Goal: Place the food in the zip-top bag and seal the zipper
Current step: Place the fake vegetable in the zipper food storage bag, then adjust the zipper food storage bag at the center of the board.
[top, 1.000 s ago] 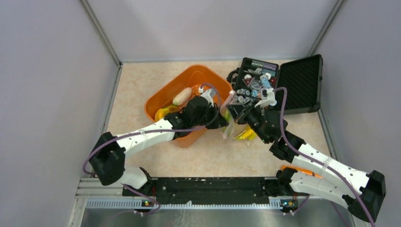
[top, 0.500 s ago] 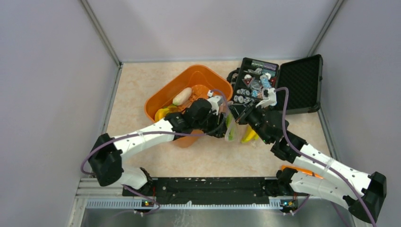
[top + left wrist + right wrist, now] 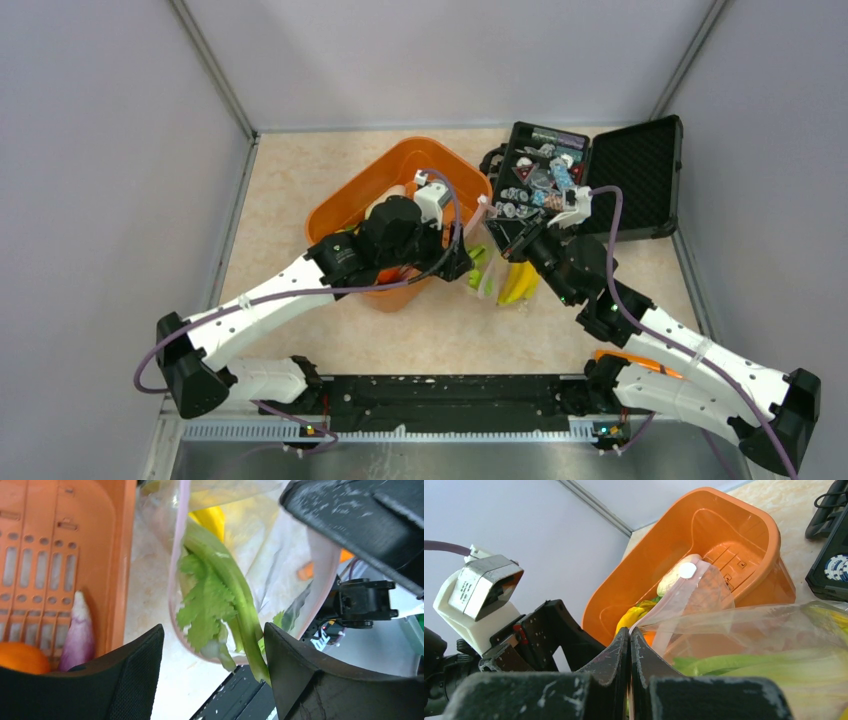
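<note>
Partly done. Green stalks [image 3: 220, 580] and bananas [image 3: 520, 283] are inside the bag [image 3: 495, 275], just beside the basket [image 3: 350, 195]. The right fingers [image 3: 630, 650] pinch its mouth edge shut between them. The left fingers [image 3: 212, 655] gape wide and empty over the mouth. An orange [image 3: 15, 657], a purple piece [image 3: 80, 640] and a whitish piece [image 3: 674, 577] wait in the basket, and the zipper [image 3: 181, 545] is unsealed.

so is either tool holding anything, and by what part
The right tool is shut on the clear bag, pinching its mouth edge at the pink zipper strip. The left tool is open and holds nothing.
</note>
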Available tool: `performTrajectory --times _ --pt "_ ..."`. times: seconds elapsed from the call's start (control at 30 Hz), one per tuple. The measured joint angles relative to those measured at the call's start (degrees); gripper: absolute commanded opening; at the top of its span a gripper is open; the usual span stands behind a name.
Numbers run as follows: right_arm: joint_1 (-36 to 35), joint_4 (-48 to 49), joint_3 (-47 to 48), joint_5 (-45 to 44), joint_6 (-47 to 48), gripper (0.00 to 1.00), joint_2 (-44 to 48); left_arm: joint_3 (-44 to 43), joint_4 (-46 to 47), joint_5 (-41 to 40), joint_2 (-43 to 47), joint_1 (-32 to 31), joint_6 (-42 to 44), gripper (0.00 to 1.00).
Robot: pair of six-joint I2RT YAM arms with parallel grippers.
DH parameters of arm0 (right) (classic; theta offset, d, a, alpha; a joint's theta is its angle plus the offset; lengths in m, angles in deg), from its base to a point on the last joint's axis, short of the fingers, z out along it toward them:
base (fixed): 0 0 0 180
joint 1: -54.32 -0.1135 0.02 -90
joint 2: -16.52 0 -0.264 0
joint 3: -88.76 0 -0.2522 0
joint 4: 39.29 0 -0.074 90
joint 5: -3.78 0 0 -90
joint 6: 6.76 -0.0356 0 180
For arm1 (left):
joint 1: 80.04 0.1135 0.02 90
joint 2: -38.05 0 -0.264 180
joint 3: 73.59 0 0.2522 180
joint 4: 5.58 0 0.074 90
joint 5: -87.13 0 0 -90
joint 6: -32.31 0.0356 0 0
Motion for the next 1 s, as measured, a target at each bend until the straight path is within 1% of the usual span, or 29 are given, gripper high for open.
performTrajectory --times 0.1,0.2,0.33,0.47,0.6,0.63,0.7,0.73,0.8,0.87,1.0 --pt "0.0 0.0 0.0 -0.1 0.0 0.0 0.0 0.0 -2.7 -1.9 1.7 0.0 0.1 0.75" --pt "0.0 0.0 0.0 -0.2 0.0 0.0 0.0 0.6 -3.1 -3.0 5.4 0.0 0.1 0.71" --pt "0.0 0.0 0.0 -0.2 0.0 0.0 0.0 2.1 -1.8 -3.1 9.2 0.0 0.0 0.74" --pt "0.0 0.0 0.0 -0.1 0.0 0.0 0.0 4.2 -1.0 -3.1 9.8 0.0 -0.9 0.74" --pt "0.0 0.0 0.0 -0.1 0.1 0.0 -0.2 5.0 -1.3 -1.7 9.2 0.0 -2.1 0.71" --pt "0.0 0.0 0.0 -0.1 0.2 0.0 -0.4 5.3 -1.2 -1.1 9.1 0.0 -2.5 0.72" --pt "0.0 0.0 0.1 0.1 0.3 0.0 -0.9 6.3 -1.1 0.3 9.1 0.0 -3.7 0.78" --pt "0.0 0.1 0.1 0.2 0.3 0.0 -1.0 6.9 -0.9 1.1 9.1 0.0 -4.3 0.78" --pt "0.0 0.1 0.1 0.2 0.5 0.0 -1.3 9.0 0.8 3.1 9.7 0.0 -5.5 0.76" --pt "0.0 0.1 0.1 0.2 0.5 0.0 -1.4 10.6 1.8 4.6 10.7 0.0 -6.1 0.69" --pt "0.0 0.3 0.1 0.3 0.5 0.0 -1.4 11.9 3.9 4.9 14.1 0.0 -6.8 0.63"
